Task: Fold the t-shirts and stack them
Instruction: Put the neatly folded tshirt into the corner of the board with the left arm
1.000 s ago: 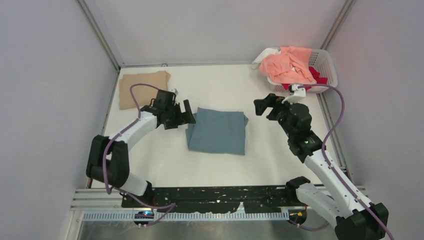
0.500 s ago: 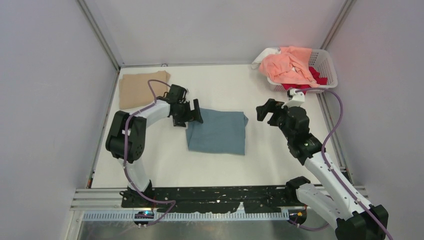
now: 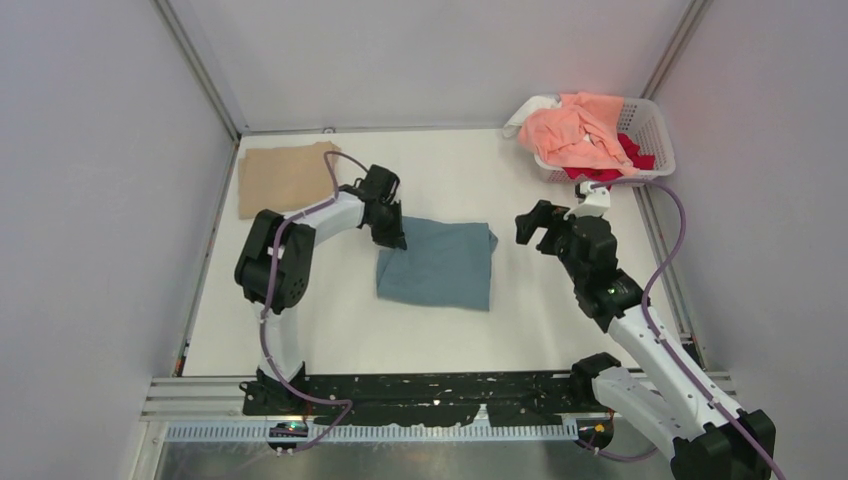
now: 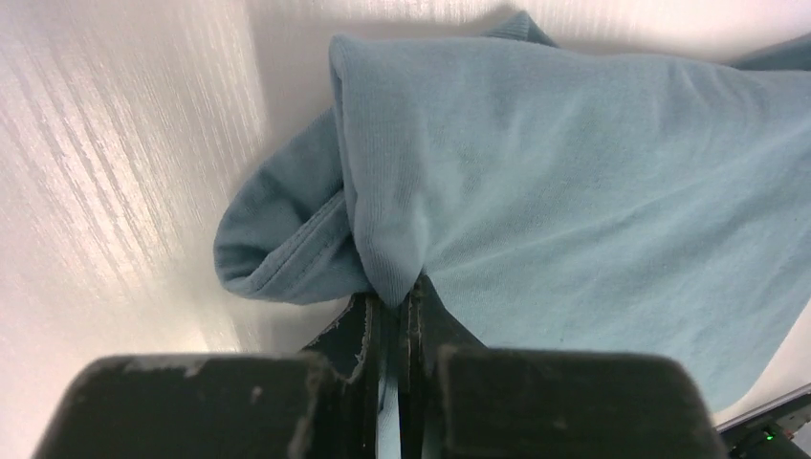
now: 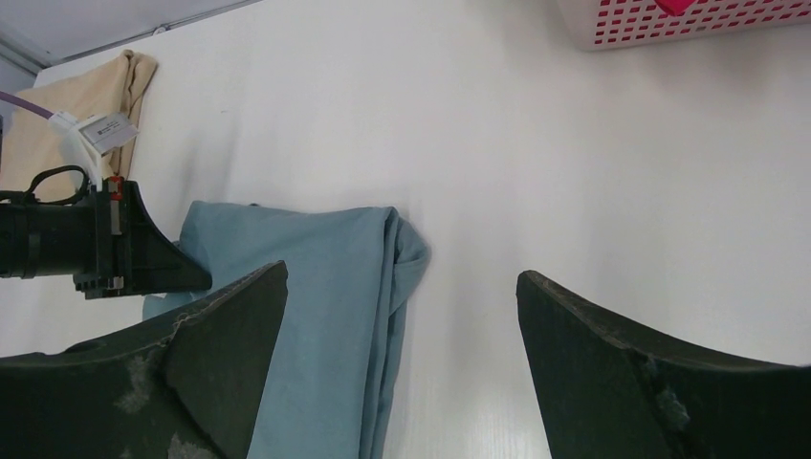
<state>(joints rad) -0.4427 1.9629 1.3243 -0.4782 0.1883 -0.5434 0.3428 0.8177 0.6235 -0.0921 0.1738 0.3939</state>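
Your tan t-shirt lies folded flat at the far left of the surface, so one looks done. The teal-blue t-shirt sits mid-surface as a soft, fine-knit rectangle, folded but not yet stacked. Your left tool is clamped on its far-left corner, where the cloth bunches into a rounded roll. Your right tool hovers with fingers wide apart, holding nothing. A peach-pink shirt and a red shirt lie crumpled in the white lattice basket, waiting to be folded

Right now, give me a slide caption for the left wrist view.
Left claw shut on a bunched edge of the teal-blue t-shirt lying on the white table.
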